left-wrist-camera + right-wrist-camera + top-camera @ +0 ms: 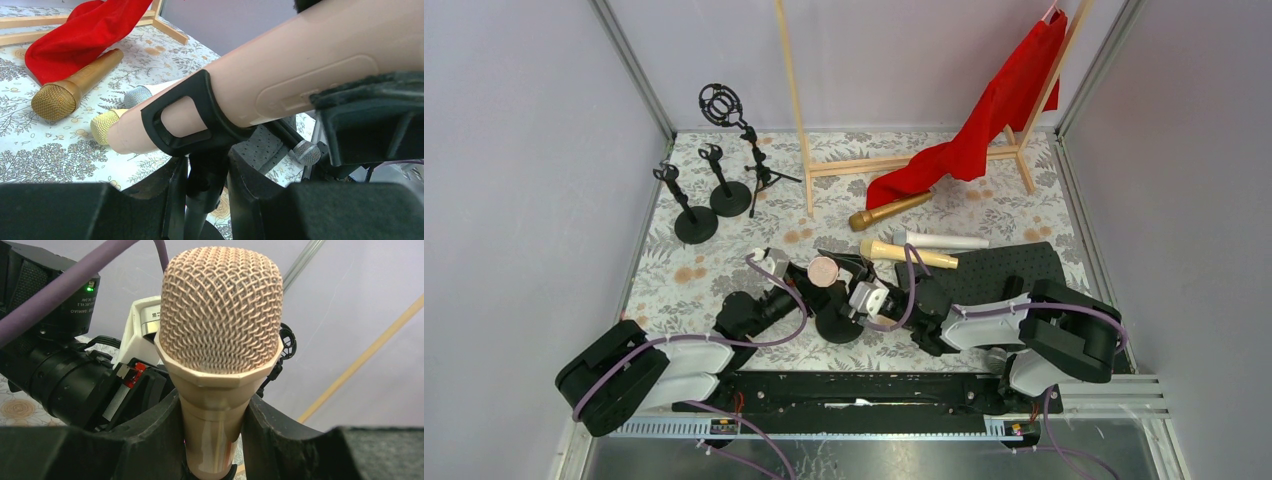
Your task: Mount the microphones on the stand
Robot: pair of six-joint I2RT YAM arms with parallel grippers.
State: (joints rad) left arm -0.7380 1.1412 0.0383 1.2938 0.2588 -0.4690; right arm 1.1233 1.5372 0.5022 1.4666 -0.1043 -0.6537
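Note:
The pink microphone (pixel 280 75) lies through the black clip (pixel 175 122) of a mic stand whose round base (pixel 837 327) sits at the table's middle. My left gripper (pixel 207 172) is shut on the stand's post just under the clip. My right gripper (pixel 214 422) is shut on the pink microphone's neck below its mesh head (pixel 222 310). In the top view the head (pixel 823 270) points up between the two grippers. The gold microphone (pixel 889 212), the pale yellow microphone (pixel 911 253) and the white microphone (pixel 941 240) lie flat on the table behind.
Two short round-based stands (pixel 696 222) (pixel 729 195) and a tripod stand with a ring mount (pixel 754 160) are at the back left. A wooden rack (pixel 904 160) with a red cloth (pixel 984 125) stands at the back. A black foam pad (pixel 1009 272) lies right of centre.

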